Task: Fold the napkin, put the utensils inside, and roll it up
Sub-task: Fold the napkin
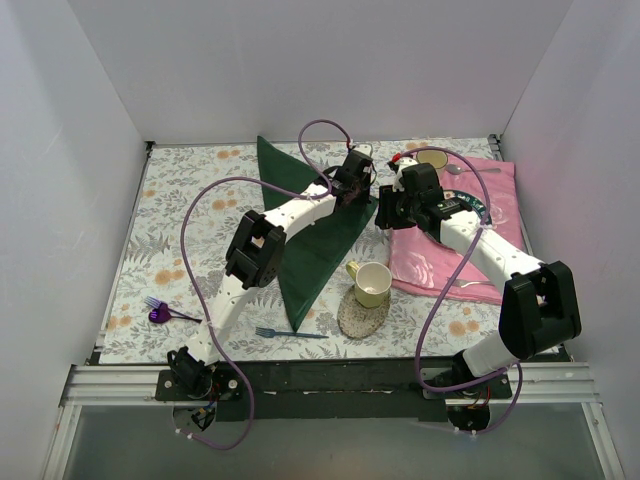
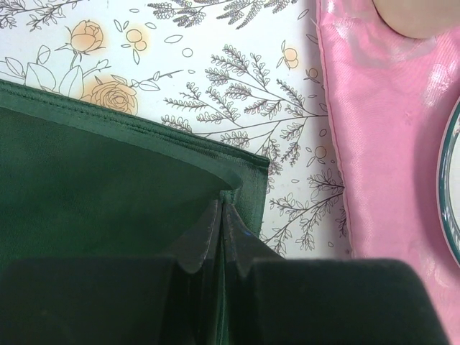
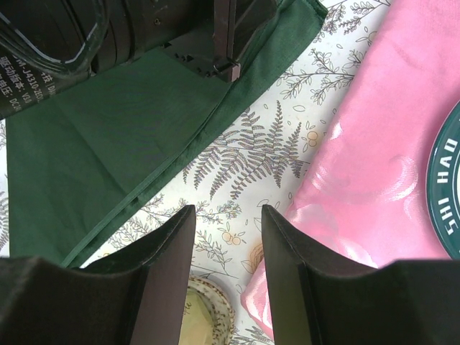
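Left wrist view shows the left end effector (image 2: 221, 215) clamped on a corner of the dark green soft cloth napkin (image 2: 108, 187) at frame centre, seemingly to pull its fold across the floral counter (image 2: 237, 93), while the right end effector (image 3: 228, 244) hovers apart, empty.

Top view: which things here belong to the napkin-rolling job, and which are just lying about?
Job: green napkin, blue fork.
Lying about: pink cloth, plate, cup, round mat, purple utensil, silver spoon, silver fork.
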Available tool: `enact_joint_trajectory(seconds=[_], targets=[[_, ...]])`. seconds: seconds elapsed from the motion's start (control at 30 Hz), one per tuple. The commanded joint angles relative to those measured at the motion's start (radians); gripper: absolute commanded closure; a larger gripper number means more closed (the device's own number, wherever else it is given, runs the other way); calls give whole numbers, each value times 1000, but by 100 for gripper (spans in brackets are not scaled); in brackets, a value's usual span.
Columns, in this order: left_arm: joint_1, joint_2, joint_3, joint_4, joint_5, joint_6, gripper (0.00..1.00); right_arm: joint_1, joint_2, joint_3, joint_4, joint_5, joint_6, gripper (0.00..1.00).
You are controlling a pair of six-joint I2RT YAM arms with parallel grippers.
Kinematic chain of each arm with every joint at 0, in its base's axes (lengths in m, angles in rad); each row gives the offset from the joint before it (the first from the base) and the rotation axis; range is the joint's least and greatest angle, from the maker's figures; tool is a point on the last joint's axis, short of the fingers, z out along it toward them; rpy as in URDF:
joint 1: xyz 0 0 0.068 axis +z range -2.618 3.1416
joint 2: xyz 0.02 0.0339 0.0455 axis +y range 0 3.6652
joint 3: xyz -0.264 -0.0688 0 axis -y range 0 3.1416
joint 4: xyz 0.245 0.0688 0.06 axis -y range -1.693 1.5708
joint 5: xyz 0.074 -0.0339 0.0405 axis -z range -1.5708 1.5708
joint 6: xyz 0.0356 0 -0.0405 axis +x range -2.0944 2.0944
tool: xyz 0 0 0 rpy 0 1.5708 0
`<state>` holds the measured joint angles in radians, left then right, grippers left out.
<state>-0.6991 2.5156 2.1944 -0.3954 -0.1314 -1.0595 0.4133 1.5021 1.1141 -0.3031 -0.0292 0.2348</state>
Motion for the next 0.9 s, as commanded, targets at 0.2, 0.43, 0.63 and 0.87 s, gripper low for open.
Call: enact_joint_trajectory(seconds=[0.2,0.43,0.63,0.87], targets=[[-8,-8,30,53,-31,-19,100,-7,-36,-7,44,-11,12,50],[-8,8,31,53,-20,-14,100,-8,-34,-8,45,-12,12,50],[-7,17,37,55,-17,-10,100,-10,-31,-11,51,-20,14,50],[-7,32,56,59,-13,-16,100,-11,-28,-13,55,-23,14,50]])
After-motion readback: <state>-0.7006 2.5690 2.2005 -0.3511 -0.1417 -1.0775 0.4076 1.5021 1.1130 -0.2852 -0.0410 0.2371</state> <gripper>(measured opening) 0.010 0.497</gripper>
